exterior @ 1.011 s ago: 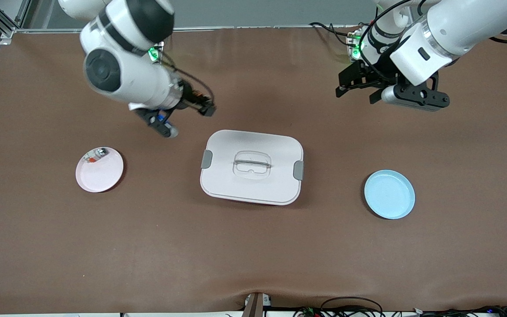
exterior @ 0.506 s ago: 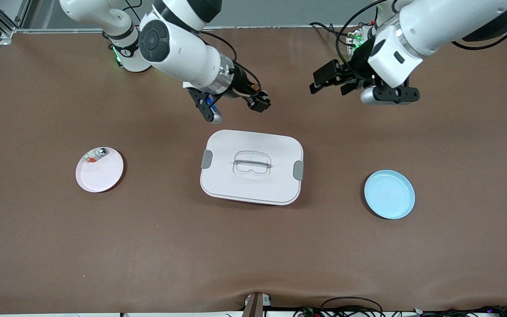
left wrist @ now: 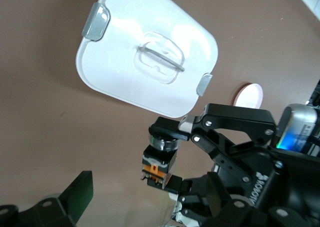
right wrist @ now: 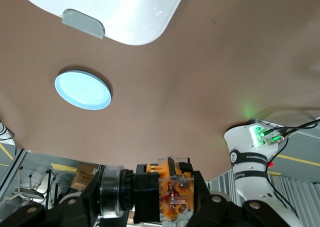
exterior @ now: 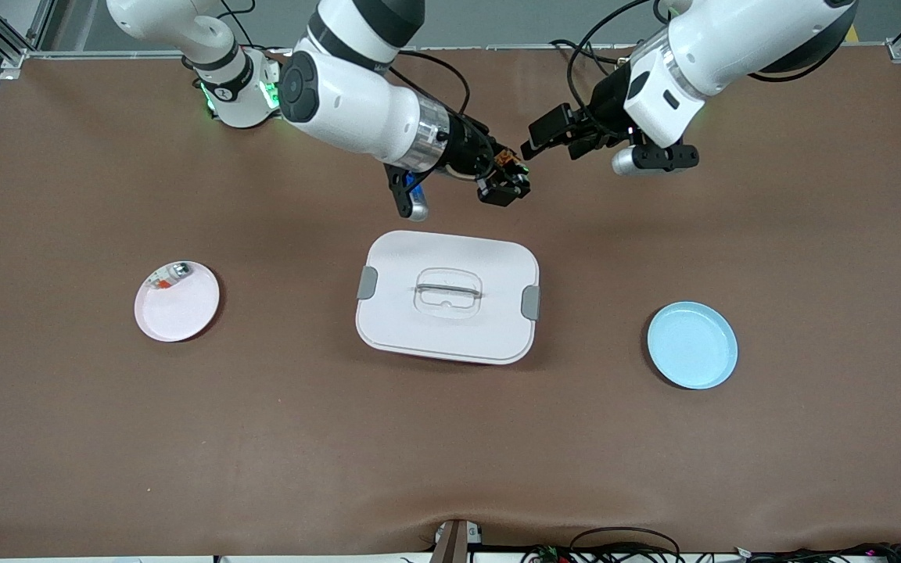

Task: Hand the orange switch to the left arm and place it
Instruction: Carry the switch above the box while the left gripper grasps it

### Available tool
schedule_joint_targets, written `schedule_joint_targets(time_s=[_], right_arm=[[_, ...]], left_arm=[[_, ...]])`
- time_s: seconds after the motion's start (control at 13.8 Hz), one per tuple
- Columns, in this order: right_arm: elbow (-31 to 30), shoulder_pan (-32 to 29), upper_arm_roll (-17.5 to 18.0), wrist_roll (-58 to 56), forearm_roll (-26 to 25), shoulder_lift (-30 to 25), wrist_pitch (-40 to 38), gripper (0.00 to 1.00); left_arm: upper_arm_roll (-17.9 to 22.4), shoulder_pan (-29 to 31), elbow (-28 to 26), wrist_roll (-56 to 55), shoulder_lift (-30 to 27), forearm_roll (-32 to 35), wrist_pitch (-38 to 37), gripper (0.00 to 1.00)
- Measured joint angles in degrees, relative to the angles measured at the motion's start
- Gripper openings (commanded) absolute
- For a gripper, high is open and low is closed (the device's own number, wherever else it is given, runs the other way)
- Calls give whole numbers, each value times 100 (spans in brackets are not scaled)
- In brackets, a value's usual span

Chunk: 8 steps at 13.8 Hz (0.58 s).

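While right gripper (exterior: 507,186) clamps orange switch (exterior: 507,160) at box's (exterior: 447,295) 12 o'clock, left gripper (exterior: 548,141) gapes wide alongside; you risk fingertip clash, misaligned handover, switch dropping onto lid

"ROBOTICS" on the right arm
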Motion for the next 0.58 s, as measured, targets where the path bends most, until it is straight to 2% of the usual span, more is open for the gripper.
schedule_joint_targets(time_s=[0.07, 0.58], right_arm=[[6, 45, 0, 48, 24, 24, 77, 13], [39, 87, -6, 118, 136, 68, 222, 13]], left_arm=[[-18, 0, -89, 81, -1, -2, 25, 92], [-33, 11, -542, 1152, -2, -460, 735, 79]])
